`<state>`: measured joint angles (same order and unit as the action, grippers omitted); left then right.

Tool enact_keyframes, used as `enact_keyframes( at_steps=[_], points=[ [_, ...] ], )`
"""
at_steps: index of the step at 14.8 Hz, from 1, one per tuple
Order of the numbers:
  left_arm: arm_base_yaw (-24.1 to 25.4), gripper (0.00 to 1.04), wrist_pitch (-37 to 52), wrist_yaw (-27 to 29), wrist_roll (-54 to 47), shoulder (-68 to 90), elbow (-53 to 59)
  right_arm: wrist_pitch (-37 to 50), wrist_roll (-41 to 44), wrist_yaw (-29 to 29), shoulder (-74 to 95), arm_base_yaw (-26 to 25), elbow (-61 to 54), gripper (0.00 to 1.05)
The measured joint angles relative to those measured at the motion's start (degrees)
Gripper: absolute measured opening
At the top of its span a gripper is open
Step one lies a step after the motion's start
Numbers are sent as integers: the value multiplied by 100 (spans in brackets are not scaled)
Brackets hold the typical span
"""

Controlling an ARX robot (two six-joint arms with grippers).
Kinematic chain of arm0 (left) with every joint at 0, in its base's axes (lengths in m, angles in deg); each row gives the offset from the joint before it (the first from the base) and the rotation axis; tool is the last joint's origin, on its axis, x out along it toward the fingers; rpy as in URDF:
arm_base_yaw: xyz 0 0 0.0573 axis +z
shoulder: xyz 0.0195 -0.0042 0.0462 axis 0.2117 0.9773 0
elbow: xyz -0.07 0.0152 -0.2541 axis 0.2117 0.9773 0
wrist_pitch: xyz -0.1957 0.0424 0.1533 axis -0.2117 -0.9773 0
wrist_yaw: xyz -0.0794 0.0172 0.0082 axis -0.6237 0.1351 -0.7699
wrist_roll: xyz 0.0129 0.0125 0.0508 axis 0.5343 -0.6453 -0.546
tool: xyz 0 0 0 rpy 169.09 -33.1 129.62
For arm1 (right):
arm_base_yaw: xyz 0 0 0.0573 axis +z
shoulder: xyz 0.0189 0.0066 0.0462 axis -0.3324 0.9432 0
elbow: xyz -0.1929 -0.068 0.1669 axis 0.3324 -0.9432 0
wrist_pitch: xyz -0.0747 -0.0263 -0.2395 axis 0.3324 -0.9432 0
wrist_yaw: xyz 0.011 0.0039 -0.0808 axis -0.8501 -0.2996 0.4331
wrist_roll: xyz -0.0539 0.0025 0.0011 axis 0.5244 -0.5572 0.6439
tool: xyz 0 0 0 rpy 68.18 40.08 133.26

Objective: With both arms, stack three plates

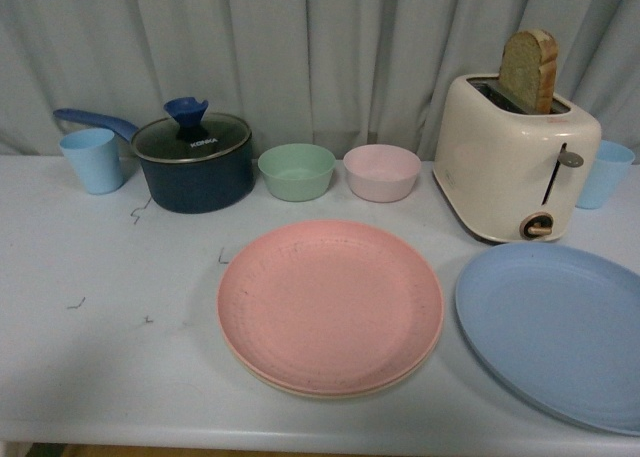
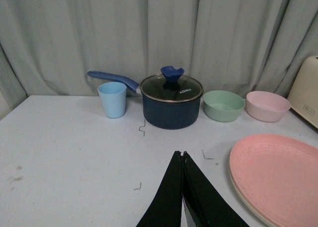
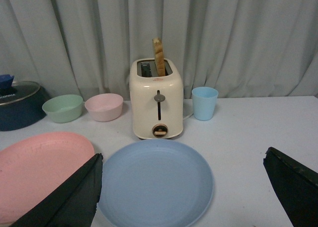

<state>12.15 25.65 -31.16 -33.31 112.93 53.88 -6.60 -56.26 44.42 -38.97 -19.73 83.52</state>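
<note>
The blue plate (image 1: 560,327) lies alone on the table (image 1: 100,377) at the robot's right, just beside the pink plate (image 1: 330,302), which sits on the beige plate (image 1: 320,391) at the centre. With two stacked, the last step appears to be in hand. The right gripper (image 3: 183,157) hangs spread wide near the blue plate, while the left gripper (image 2: 182,155) is pressed together, holding nothing. The right arm likely must next catch the blue rim and carry it onto the pink.
</note>
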Motion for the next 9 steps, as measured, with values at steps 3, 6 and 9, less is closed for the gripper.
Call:
enact_keyframes(
  at_steps=[3, 6, 9],
  points=[
    [0, 2, -737, 2, 0, -831, 2, 2, 0, 0, 0, 0, 0, 98],
    [0, 2, -1346, 2, 0, -1478, 2, 0, 0, 0, 2, 0, 0, 98],
    [0, 2, -1840, 2, 0, -1989, 4, 2, 0, 0, 0, 0, 0, 98]
  ],
)
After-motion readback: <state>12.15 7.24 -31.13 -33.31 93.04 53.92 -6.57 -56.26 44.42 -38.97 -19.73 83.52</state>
